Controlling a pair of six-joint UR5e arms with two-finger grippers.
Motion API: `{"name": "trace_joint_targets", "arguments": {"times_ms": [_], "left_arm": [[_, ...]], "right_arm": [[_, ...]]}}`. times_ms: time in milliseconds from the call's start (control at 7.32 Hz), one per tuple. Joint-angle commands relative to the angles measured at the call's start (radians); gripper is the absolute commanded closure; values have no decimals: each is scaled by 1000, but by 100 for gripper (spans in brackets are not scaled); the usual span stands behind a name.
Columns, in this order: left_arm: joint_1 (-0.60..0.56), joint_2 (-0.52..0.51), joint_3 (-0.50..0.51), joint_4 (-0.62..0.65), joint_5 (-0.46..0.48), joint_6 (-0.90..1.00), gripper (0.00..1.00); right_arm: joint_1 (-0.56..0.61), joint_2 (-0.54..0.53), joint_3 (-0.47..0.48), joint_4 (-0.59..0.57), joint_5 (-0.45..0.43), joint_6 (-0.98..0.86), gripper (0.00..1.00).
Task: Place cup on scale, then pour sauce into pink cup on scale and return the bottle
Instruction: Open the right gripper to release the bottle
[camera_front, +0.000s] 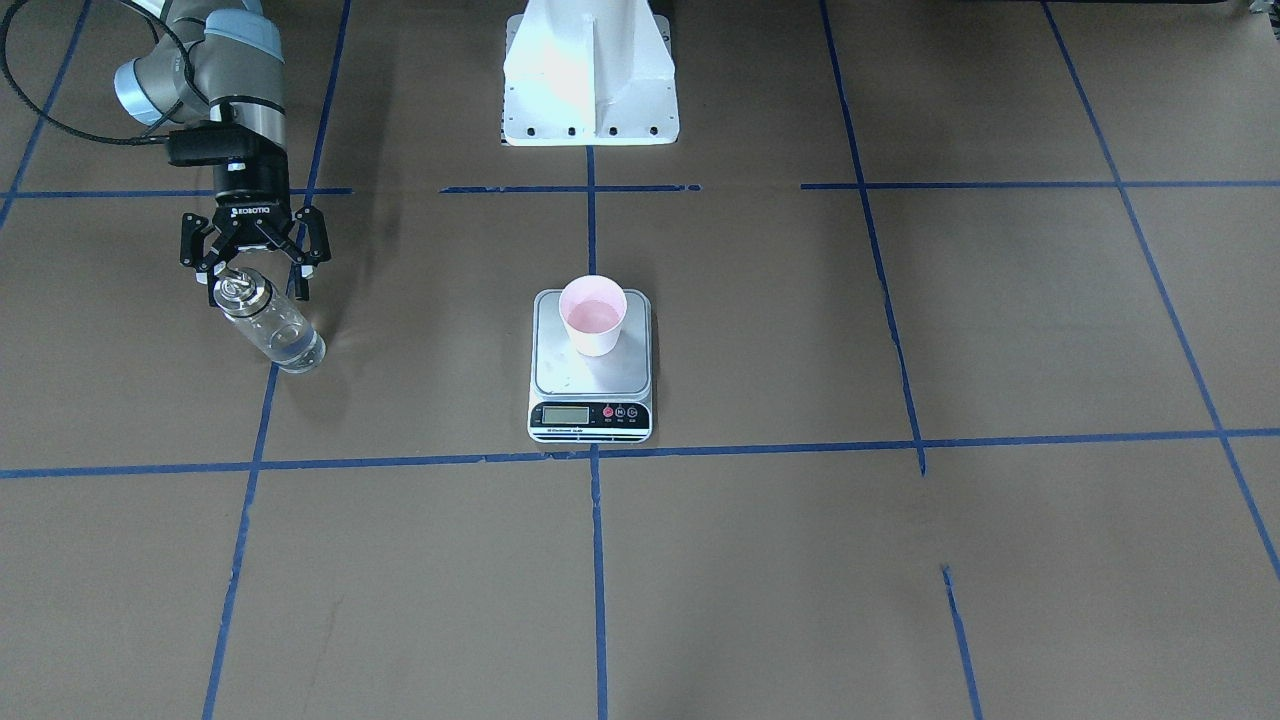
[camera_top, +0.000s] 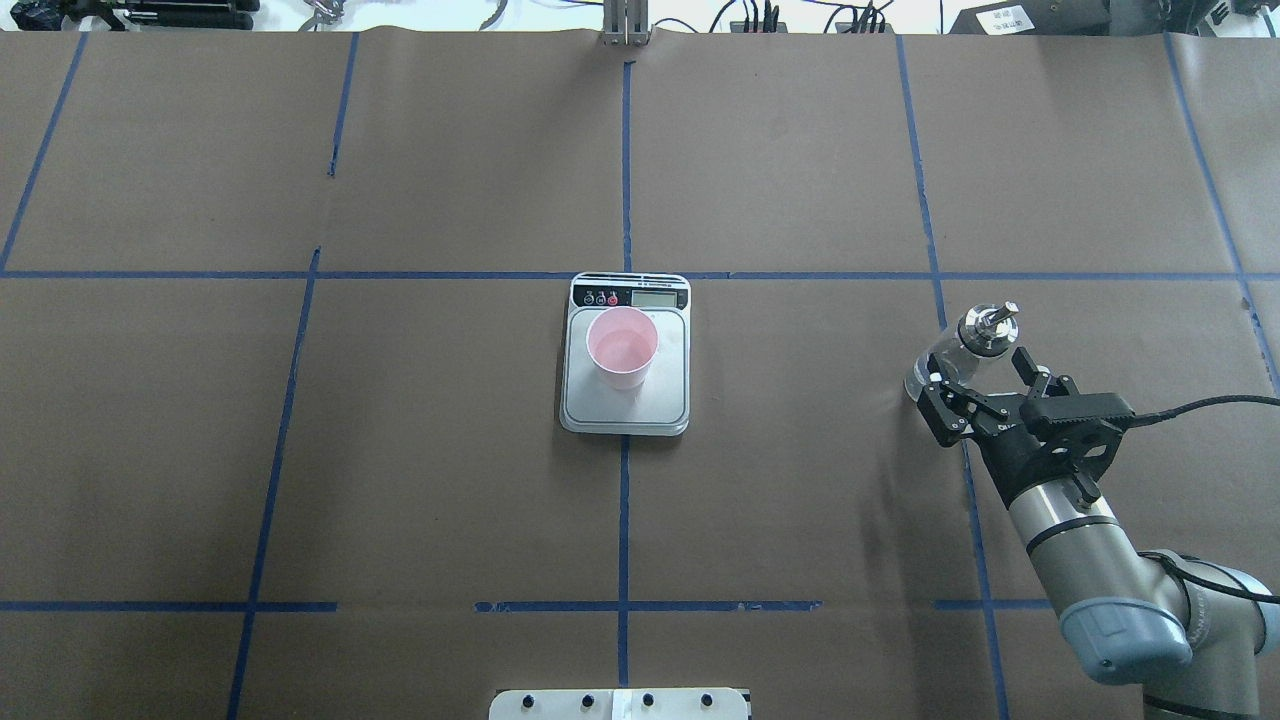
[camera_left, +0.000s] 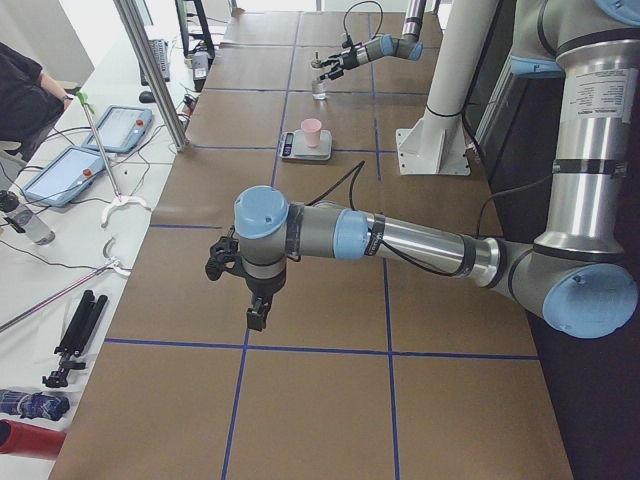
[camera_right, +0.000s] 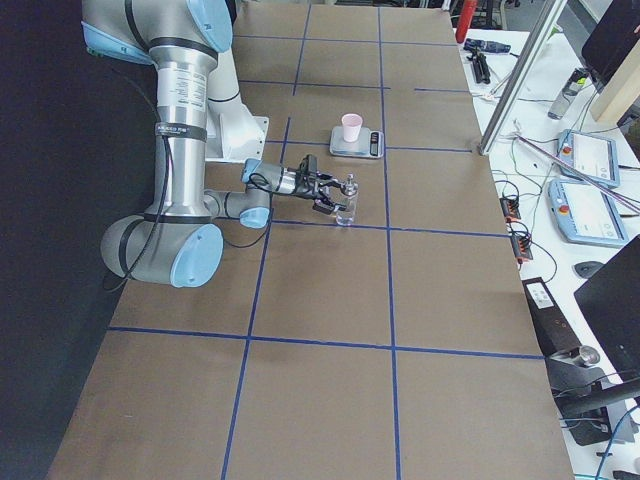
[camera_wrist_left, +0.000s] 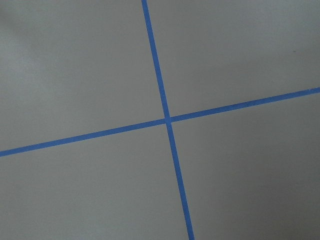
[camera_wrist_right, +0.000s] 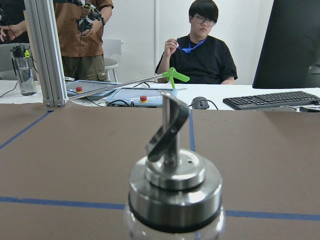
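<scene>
— Glass bottle (camera_front: 275, 330) stands on the counter (camera_front: 800, 560); right hand (camera_front: 250, 285) gapes open either side of its neck (not gripping). Drawn off sideways, a finger could topple it.
— And beyond, the cup (camera_front: 595, 345) sits on the scale (camera_front: 570, 378), well apart. Left hand (camera_left: 256, 318): empty.

Cup (camera_top: 621, 348) on scale (camera_top: 626, 411), centre of table (camera_top: 400, 450). Bottle (camera_front: 275, 330) well apart on robot's right side, right gripper (camera_front: 255, 272) at its top.

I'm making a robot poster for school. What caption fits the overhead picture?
The robot's right gripper hangs open by the upright glass bottle, while the pink cup sits on the scale.
</scene>
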Motion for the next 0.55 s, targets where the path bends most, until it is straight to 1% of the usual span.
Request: {"name": "trace_joint_targets", "arguments": {"times_ms": [0, 273, 410], "left_arm": [[0, 0, 0, 0, 0, 1, 0], [0, 14, -3, -3, 0, 1, 0], [0, 14, -3, -5, 0, 1, 0]], "right_arm": [[-30, -17, 6, 25, -35, 0, 0], [-53, -24, 12, 26, -60, 0, 0], [-65, -46, 21, 26, -67, 0, 0]]}}
